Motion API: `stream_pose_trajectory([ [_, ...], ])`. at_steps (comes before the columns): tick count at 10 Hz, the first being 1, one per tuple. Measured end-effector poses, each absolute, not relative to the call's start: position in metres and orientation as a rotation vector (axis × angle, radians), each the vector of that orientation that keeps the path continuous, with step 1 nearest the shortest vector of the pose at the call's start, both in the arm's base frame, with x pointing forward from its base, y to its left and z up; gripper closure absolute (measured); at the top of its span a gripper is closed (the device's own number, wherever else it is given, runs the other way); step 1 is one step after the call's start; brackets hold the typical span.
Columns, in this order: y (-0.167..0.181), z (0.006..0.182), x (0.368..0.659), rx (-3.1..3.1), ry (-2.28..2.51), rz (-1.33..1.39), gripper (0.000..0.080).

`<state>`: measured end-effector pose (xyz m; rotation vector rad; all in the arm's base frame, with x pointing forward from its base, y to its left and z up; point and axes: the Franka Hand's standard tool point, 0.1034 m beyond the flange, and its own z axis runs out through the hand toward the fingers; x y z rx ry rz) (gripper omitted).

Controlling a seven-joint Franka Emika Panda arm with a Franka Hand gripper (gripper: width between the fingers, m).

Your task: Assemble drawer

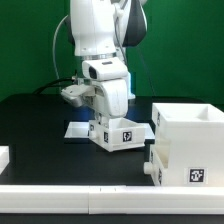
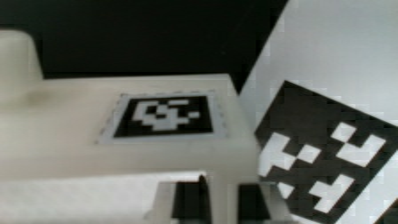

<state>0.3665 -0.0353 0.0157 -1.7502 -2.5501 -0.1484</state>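
Fingers: clamped on the tray. The gripper (image 1: 112, 128) is down on the tray in the exterior view; the wrist view shows blurred dark finger stubs (image 2: 183, 200) at the frame edge.

Box shell (image 1: 186, 143): biggest part, open-topped, tagged on its front, at the exterior view's right near the front white bar (image 1: 100, 188). Another tray, with a knob, sits partly inside it, low down, though the interior is mostly hidden.

Tray (image 1: 122, 134): shallow, tagged, mid-table, directly under the gripper, just beside the shell, apparently not inserted.

Progress estimate: early. The mid-table tray still has to go into the shell.

View split: exterior gives layout and shell/tray spacing. Wrist gives close-up only: one flat white surface with its tag (image 2: 166, 116), a second large tag (image 2: 329, 150) on a tilted face. Which part that face belongs to is unclear.
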Motion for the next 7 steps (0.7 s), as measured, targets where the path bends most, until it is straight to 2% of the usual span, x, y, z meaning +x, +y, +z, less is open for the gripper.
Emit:
stream_pose_trajectory([
  [1,-0.037,0.016,0.366,-1.76,-2.542,-0.144,0.0763],
  [2,-0.053,0.023,0.369,-1.89,-2.441,-0.1,0.0763],
  [3,-0.057,0.039,0.382,-2.07,-2.328,-0.076,0.0763],
  [4,-0.05,0.057,0.403,-2.18,-2.294,-0.09,0.0763],
  [5,-0.043,0.067,0.418,-2.247,-2.275,-0.11,0.0763],
  [7,-0.024,0.078,0.44,-2.351,-2.216,-0.145,0.0761],
])
